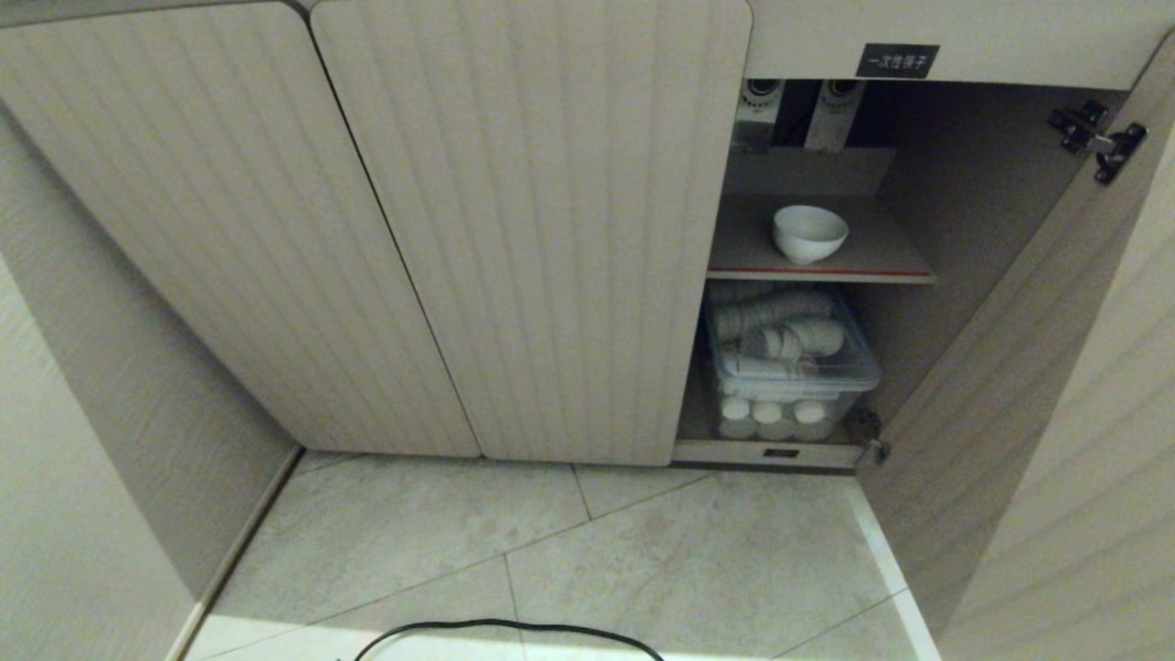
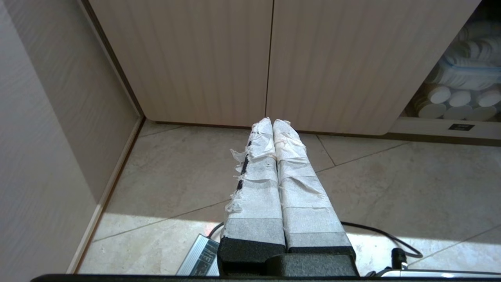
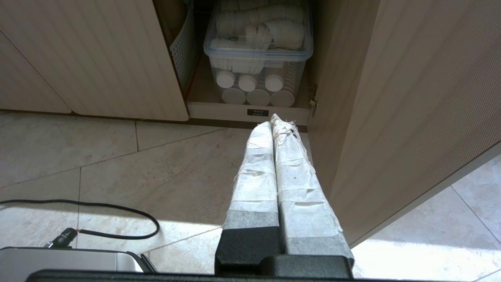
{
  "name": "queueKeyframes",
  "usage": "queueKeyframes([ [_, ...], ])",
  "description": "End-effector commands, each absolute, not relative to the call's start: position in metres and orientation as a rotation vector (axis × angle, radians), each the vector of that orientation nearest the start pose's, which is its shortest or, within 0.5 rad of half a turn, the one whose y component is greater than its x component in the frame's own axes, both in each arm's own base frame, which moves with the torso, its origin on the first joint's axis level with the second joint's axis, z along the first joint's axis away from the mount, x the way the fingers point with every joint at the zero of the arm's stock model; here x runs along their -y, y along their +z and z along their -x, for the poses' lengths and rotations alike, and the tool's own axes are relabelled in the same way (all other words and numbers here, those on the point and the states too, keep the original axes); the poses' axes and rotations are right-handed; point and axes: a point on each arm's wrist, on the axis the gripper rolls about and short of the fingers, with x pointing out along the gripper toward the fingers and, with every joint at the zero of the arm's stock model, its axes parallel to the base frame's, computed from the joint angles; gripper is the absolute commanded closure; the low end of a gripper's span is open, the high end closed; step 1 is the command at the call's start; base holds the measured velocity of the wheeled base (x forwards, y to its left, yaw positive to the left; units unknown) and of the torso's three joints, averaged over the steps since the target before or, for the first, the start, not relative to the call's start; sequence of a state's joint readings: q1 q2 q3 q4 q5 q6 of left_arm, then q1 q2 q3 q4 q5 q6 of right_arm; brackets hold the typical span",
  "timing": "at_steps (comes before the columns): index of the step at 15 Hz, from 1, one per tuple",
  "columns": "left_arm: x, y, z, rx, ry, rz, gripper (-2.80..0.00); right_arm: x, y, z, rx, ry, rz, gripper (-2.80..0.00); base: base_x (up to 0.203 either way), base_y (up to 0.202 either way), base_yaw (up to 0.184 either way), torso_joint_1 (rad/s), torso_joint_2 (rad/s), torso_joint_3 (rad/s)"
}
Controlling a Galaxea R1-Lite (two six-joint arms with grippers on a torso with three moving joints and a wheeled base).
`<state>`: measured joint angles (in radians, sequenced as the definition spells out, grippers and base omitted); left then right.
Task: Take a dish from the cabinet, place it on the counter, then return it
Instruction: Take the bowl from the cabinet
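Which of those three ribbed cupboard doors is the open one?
The rightmost door, swung out on its hinge, showing the white bowl on its shelf. The other two doors sit shut, side by side.

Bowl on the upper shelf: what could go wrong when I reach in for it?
The bowl sits near the shelf's front edge in a narrow bay, so an arm could clip the open door or its hinge. It looks glossy and may slip. Both grippers, left and right, are shut and must open first.
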<state>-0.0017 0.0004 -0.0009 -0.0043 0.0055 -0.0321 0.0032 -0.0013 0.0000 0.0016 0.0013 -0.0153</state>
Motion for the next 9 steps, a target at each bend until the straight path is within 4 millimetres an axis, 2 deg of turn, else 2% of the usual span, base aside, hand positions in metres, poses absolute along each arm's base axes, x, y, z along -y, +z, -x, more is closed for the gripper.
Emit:
queueKeyframes([
  [1, -0.0002, 0.076, 0.0228, 0.005, 0.005, 0.032, 0.0, 0.0001, 0.0753, 0.0228, -0.001, 0.006, 0.017, 0.0, 0.0, 0.0, 0.0, 0.0, 0.0, 0.0],
  [9, -0.0002, 0.076, 0.0228, 0.005, 0.005, 0.032, 0.0, 0.0, 0.0753, 0.0228, -0.001, 0.005, 0.015, 0.0, 0.0, 0.0, 0.0, 0.0, 0.0, 0.0],
])
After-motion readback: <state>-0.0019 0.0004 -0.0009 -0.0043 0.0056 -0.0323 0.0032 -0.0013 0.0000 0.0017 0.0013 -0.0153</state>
